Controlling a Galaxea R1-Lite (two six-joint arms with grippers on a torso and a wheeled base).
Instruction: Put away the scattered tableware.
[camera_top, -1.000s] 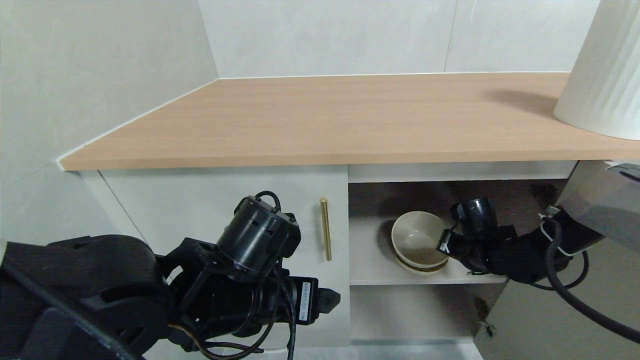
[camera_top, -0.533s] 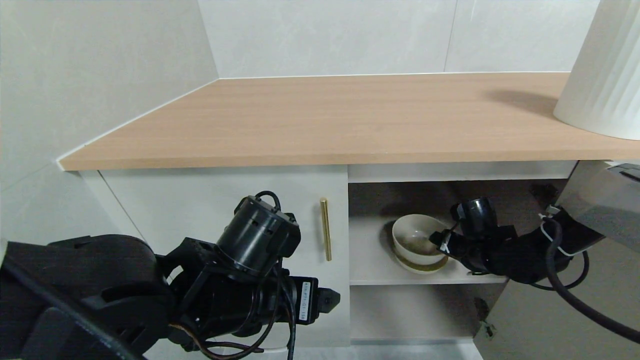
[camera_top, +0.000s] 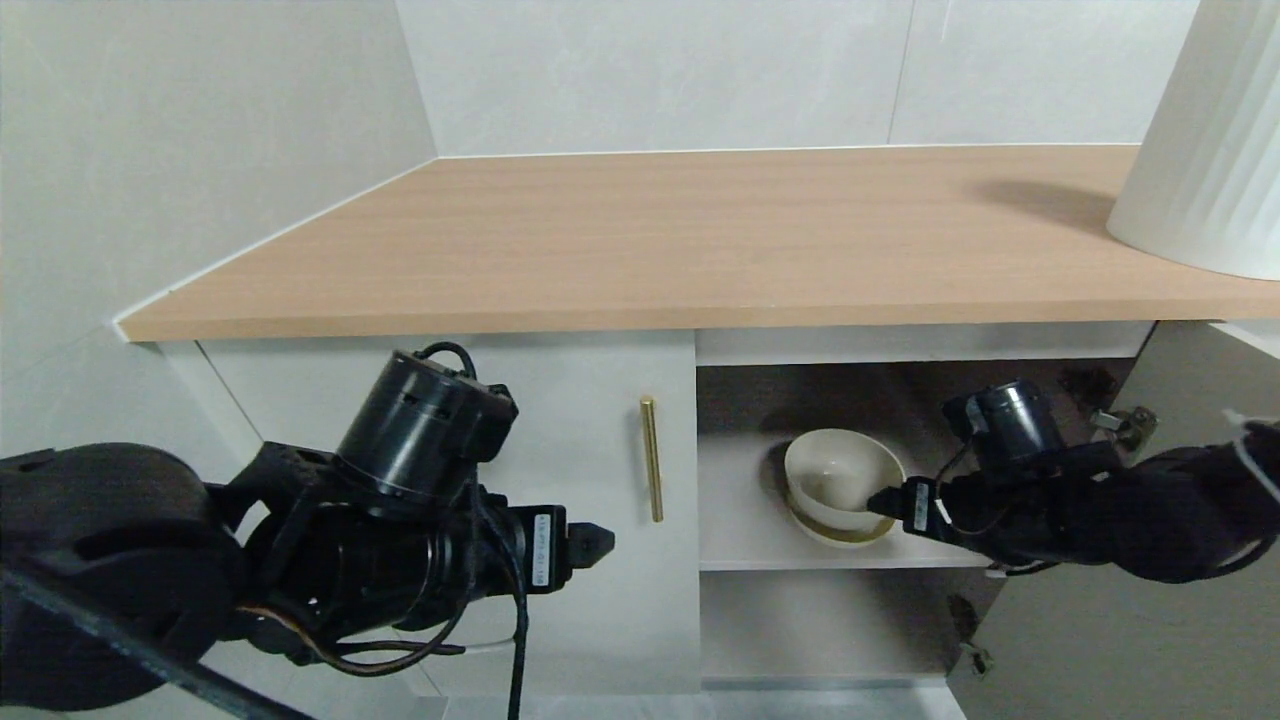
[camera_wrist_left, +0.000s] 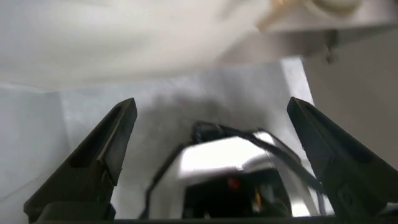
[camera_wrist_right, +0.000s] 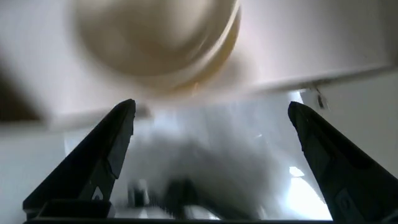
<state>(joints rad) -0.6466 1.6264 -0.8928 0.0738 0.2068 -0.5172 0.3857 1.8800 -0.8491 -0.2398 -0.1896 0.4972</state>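
The cream bowl (camera_top: 840, 478) stands upright on the middle shelf (camera_top: 740, 535) of the cabinet, in the right compartment. It is nested in a second dish (camera_top: 842, 534) with an olive rim, probably so that the tableware takes less place. The right door (camera_top: 1100, 640) is swung open to give access. The left door (camera_top: 585, 400) with the brass handle (camera_top: 650, 457) is closed.

The right gripper (camera_top: 884, 500) is at the near right side of the bowl, just beside its rim; I cannot tell if it touches. In the right wrist view its 2 fingers (camera_wrist_right: 118, 130) are spread wide with nothing between them, and the bowl (camera_wrist_right: 155, 37) lies beyond the tips. I judge that this bowl is already put away and the arm can go back out.

The left gripper (camera_top: 590, 545) hangs in front of the closed door, well apart from the bowl. Its jaws are also spread and empty in the left wrist view, and it is drawing back to the left.

On the wooden counter (camera_top: 700, 240) there is a white ribbed object (camera_top: 1200, 170) at the far right.
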